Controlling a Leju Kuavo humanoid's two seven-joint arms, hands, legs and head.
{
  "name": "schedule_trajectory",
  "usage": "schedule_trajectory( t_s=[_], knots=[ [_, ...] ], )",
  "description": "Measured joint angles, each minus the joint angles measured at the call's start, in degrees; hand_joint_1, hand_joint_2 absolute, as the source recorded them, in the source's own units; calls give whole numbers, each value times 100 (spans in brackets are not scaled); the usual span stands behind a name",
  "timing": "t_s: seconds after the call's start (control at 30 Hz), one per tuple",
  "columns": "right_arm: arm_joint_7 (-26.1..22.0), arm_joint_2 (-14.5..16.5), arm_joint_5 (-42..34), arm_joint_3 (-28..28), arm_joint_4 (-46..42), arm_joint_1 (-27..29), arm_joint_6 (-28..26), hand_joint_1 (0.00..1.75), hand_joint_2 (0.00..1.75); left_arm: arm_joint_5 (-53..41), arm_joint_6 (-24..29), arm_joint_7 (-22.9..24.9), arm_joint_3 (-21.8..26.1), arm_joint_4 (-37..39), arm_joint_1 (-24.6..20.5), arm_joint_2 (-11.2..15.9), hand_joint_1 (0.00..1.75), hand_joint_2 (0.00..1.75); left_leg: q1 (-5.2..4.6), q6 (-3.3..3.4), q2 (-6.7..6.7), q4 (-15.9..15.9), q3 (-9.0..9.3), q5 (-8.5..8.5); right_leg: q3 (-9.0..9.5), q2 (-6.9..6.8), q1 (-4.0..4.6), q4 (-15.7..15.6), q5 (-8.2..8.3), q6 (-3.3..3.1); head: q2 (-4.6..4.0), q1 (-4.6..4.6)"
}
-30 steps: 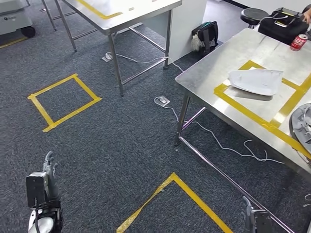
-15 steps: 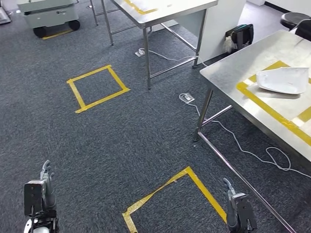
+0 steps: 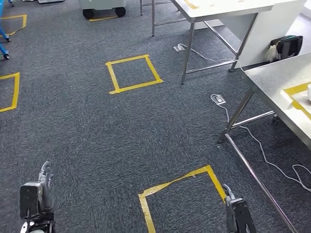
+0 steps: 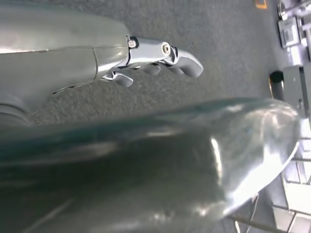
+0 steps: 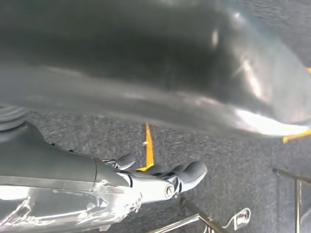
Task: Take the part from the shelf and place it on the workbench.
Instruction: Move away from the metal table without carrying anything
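Both hands, left hand [image 3: 44, 187] and right hand [image 3: 234, 213], empty, fingers [image 4: 176, 58] loosely apart; no legible writing.

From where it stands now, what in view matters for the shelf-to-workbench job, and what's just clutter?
Job:
- workbench, yellow tape marked, at the right
- left hand, holding nothing
- right hand, holding nothing

Clutter:
- second table
- floor cables
- black bag
- wheeled cart
- yellow floor squares

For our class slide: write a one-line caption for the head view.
Both empty hands, left hand and right hand, hang low over grey carpet marked with yellow tape squares, beside a steel table.
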Motion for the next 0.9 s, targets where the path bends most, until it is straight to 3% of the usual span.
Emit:
schedule_trajectory(
  t_s=[0.03,0.07,0.1,0.17,0.23,0.27,0.33,0.37,0.43,0.5,0.53,0.57,0.6,0.63,0.67,0.73,0.8,0.83,0.87,0.9],
  knots=[
    [-1,-22,-4,16,0,17,-15,0,0,-1,-4,-3,-23,-9,3,10,0,0,-12,8,-77,2,-70,61,-77,41,7,314,-128,-15,0,1],
    [-1,-38,-8,32,-1,26,-22,0,0,-1,-5,-5,-43,-14,9,18,0,0,-22,9,-153,3,-138,119,-68,56,13,446,-141,-33,0,-1],
    [-1,-50,-8,51,-4,30,-25,0,0,-1,-6,-5,-59,-15,14,27,0,0,-28,3,-229,4,-204,175,58,70,17,341,-52,-54,0,-3],
    [-1,-73,-8,82,-23,30,-27,0,0,-2,-6,-7,-78,-25,18,43,0,0,-29,-28,-385,11,-320,280,606,226,12,-459,184,-99,0,-3],
    [-2,-90,-12,103,-47,26,-39,0,0,-14,-8,-11,-92,-46,16,56,0,0,-36,-79,-516,20,-397,369,1080,471,-7,-1169,266,-108,0,-10],
    [-2,-96,-21,111,-56,26,-60,0,0,-23,-13,-11,-98,-54,14,63,0,0,-36,-109,-571,23,-417,406,1154,546,-11,-1302,244,-110,0,-12],
    [-2,-112,-52,128,-87,38,-146,0,0,-36,-38,-3,-121,-64,10,80,0,0,-27,-176,-692,11,-444,474,1131,462,-9,-1330,271,-152,0,-10],
    [3,-129,-73,138,-112,42,-209,0,0,-37,-54,3,-139,-64,9,86,0,0,-26,-202,-673,38,-473,452,1121,390,-9,-1340,294,-197,0,-14],
    [13,-168,-128,160,-181,69,-343,0,0,-44,-87,22,-178,-64,-12,93,0,0,-35,-246,-454,370,-637,160,1105,227,-14,-1364,361,-282,0,-39],
    [17,-218,-211,186,-233,132,-456,0,0,-67,-127,43,-213,-63,-55,90,0,0,-38,-281,-192,1103,-927,-308,1067,60,12,-1360,405,-311,0,-61],
    [14,-246,-259,206,-249,166,-507,0,0,-87,-148,56,-229,-60,-71,86,0,0,-32,-295,-142,1441,-1039,-448,1043,-28,21,-1358,419,-312,0,-63],
    [8,-273,-302,227,-265,193,-553,0,0,-112,-169,69,-247,-54,-83,83,0,0,-27,-301,-118,1630,-1075,-482,1026,-115,26,-1356,426,-311,0,-63],
    [-2,-296,-344,249,-283,208,-591,0,0,-138,-190,86,-266,-44,-94,79,0,0,-25,-302,-104,1602,-1003,-410,1016,-199,29,-1355,431,-308,0,-65],
    [-13,-318,-381,268,-303,215,-619,0,0,-163,-207,101,-285,-32,-106,74,0,0,-24,-297,-76,1357,-825,-258,1016,-275,29,-1355,431,-303,0,-65],
    [-23,-333,-410,279,-323,217,-633,0,0,-190,-224,116,-302,-22,-123,70,0,0,-27,-285,-3,977,-579,-87,1023,-344,31,-1354,426,-293,0,-65],
    [-36,-365,-459,297,-361,224,-647,0,0,-246,-250,149,-332,-7,-170,61,0,0,-76,-237,223,292,-161,85,1011,-468,56,-1351,406,-255,0,-61],
    [-43,-399,-492,325,-397,232,-655,0,0,-299,-276,177,-355,11,-214,55,0,0,-123,-154,297,51,-51,64,1024,-586,83,-1344,391,-205,0,-54],
    [-45,-415,-503,339,-414,233,-658,0,0,-327,-285,185,-365,21,-227,53,0,0,-119,-104,238,28,-70,68,1045,-643,86,-1341,386,-179,0,-52],
    [-46,-432,-509,352,-431,231,-660,0,0,-355,-290,189,-372,28,-231,49,0,0,-110,-64,178,11,-80,73,1050,-635,81,-1321,361,-148,0,-53],
    [-49,-446,-513,364,-449,232,-662,0,0,-386,-291,192,-378,34,-238,46,0,0,-96,-30,120,1,-90,88,1007,-535,72,-1230,287,-122,0,-46]
  ],
)
